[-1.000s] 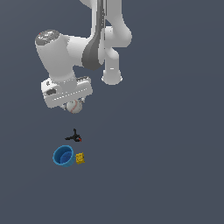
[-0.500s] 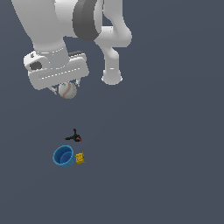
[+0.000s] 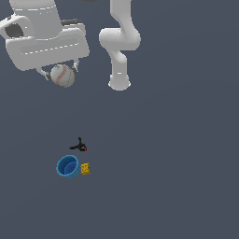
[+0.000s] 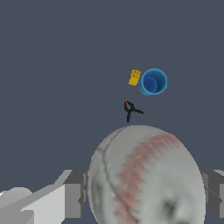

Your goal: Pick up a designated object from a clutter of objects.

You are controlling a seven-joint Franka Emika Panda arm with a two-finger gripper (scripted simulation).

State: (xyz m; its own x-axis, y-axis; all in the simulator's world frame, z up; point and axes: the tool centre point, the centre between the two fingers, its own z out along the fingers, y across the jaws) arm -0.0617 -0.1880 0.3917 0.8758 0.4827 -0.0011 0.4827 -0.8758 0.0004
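My gripper (image 3: 61, 74) is shut on the white baseball (image 3: 62, 75) with red stitching and holds it high above the floor, at the exterior view's upper left. In the wrist view the baseball (image 4: 146, 175) fills the foreground between my two fingers (image 4: 74, 192). Far below lie the small black tool with a red spot (image 3: 79, 146), the blue cup (image 3: 68, 166) and the tiny yellow block (image 3: 85, 168). They also show in the wrist view: the tool (image 4: 130, 109), the cup (image 4: 152, 82) and the block (image 4: 134, 77).
The arm's white base column (image 3: 119, 79) stands on the dark grey floor to the exterior view's right of the gripper. The tool, cup and block sit close together.
The gripper has kept rising with the baseball in it, toward the exterior view's upper left and closer to the camera. The tool, cup and block have not moved.
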